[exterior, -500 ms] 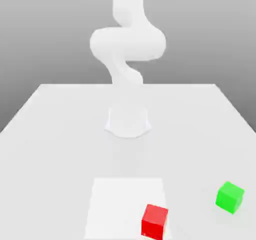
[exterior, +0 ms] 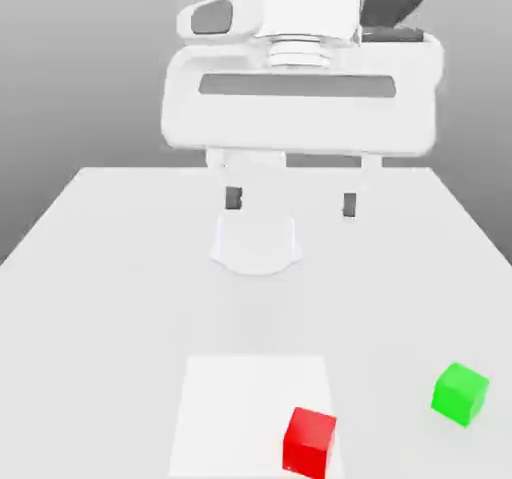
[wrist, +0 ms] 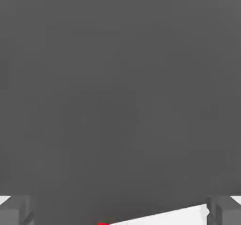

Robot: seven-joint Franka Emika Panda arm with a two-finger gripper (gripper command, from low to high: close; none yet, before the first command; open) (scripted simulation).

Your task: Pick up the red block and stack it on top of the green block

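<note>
1 red block, 1 green block, 1 gripper, 1 table.

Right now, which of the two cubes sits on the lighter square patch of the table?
The red block, at that patch's corner toward the exterior view's right. The green block rests off the patch, further to that side.

We see a pale desk carrying a lighter square patch, the red block at its corner, the green block well apart, and the arm's round base.
</note>
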